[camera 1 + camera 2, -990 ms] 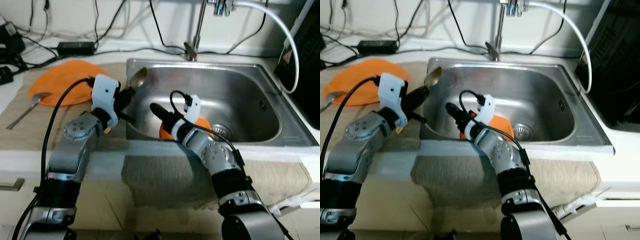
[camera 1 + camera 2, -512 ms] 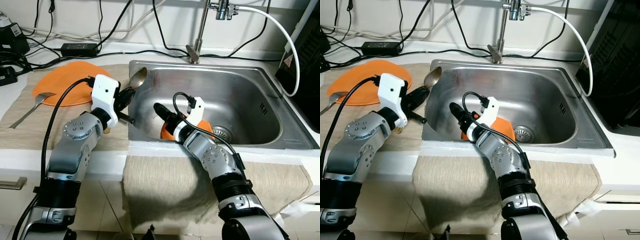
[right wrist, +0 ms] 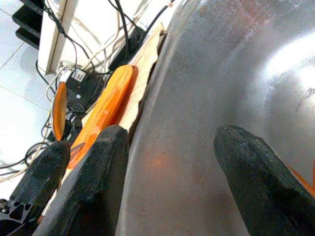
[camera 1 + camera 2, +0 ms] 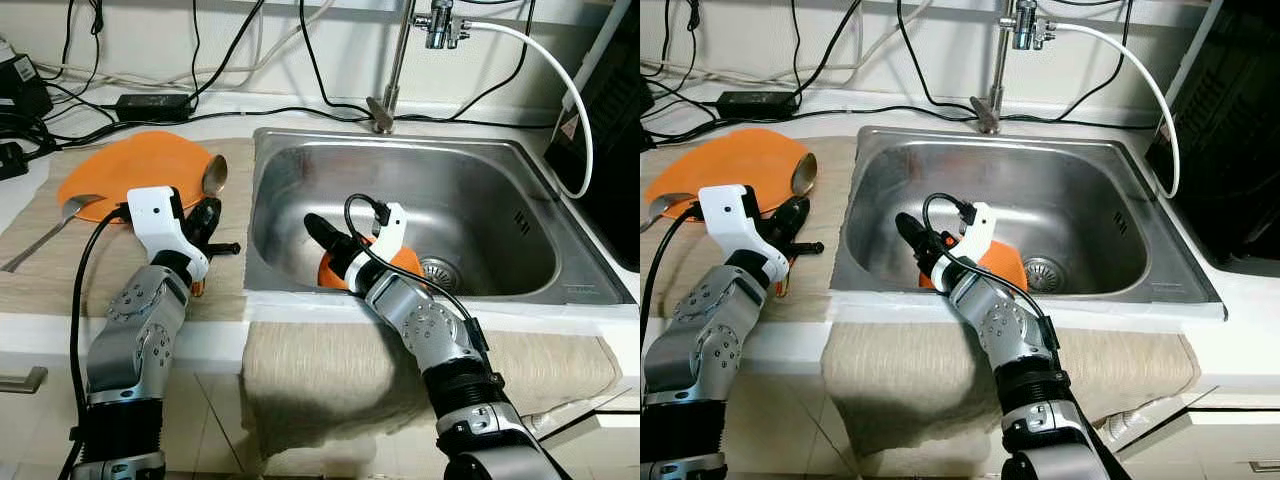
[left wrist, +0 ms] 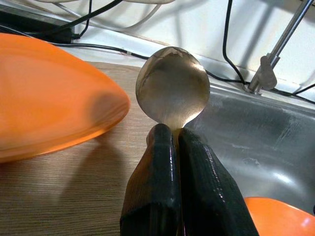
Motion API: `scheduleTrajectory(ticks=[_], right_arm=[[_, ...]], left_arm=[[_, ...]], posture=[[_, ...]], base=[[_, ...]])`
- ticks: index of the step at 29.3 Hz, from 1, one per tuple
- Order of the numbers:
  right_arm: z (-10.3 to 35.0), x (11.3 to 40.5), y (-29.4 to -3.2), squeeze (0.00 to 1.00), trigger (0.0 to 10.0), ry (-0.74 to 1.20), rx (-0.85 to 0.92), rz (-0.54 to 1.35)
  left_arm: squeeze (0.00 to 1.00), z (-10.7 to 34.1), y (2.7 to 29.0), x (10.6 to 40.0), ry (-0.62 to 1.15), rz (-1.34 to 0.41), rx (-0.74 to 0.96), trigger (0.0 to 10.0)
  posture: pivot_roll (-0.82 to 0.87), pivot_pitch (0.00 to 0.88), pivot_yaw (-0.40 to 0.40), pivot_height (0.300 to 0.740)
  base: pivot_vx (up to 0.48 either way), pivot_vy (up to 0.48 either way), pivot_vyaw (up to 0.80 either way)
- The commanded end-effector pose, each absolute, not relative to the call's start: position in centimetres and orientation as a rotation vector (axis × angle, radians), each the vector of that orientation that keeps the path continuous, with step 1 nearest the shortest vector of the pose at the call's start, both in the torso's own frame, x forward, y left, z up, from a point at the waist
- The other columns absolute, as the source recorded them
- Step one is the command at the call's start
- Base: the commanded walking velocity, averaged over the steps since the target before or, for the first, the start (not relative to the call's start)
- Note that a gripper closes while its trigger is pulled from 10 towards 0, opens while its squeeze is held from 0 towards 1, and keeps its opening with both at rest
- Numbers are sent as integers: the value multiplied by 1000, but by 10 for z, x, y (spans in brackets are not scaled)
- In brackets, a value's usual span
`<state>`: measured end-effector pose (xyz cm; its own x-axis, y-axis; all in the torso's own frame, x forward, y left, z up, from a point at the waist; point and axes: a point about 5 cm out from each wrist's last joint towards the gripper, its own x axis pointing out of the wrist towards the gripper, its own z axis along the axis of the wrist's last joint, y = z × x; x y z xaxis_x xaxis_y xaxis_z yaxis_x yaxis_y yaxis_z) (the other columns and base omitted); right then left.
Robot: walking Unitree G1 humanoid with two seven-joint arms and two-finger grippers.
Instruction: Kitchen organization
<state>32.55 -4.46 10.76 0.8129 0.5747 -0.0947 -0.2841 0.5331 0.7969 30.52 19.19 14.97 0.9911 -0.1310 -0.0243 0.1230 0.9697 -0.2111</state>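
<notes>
Two orange plates [image 4: 135, 172] [image 4: 395, 262]; left tool [image 4: 205, 215] clamping one spoon [image 4: 214, 174], right tool [image 4: 325, 237] agape.

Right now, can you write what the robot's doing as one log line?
left gripper: shut on spoon, over mat | right gripper: open, in sink | plate: on counter

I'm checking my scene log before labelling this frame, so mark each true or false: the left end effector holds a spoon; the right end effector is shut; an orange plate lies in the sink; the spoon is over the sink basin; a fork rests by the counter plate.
1. The left end effector holds a spoon: true.
2. The right end effector is shut: false, its fingers stand apart.
3. An orange plate lies in the sink: true.
4. The spoon is over the sink basin: false, it is over the wooden mat beside the sink.
5. A fork rests by the counter plate: true.
</notes>
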Motion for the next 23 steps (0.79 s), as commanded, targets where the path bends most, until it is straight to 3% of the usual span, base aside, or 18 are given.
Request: scheduleTrajectory(ticks=[1, 23], right_arm=[[188, 351, -10, 0, 10000, 119, 555, 615], [188, 351, -10, 0, 10000, 119, 555, 615]], left_arm=[[0, 168, 176, 316, 8, -338, 12, 0], [0, 168, 176, 316, 8, -338, 12, 0]], posture=[[122, 0, 16, 740], [122, 0, 16, 740]], base=[[0, 0, 0], [0, 0, 0]])
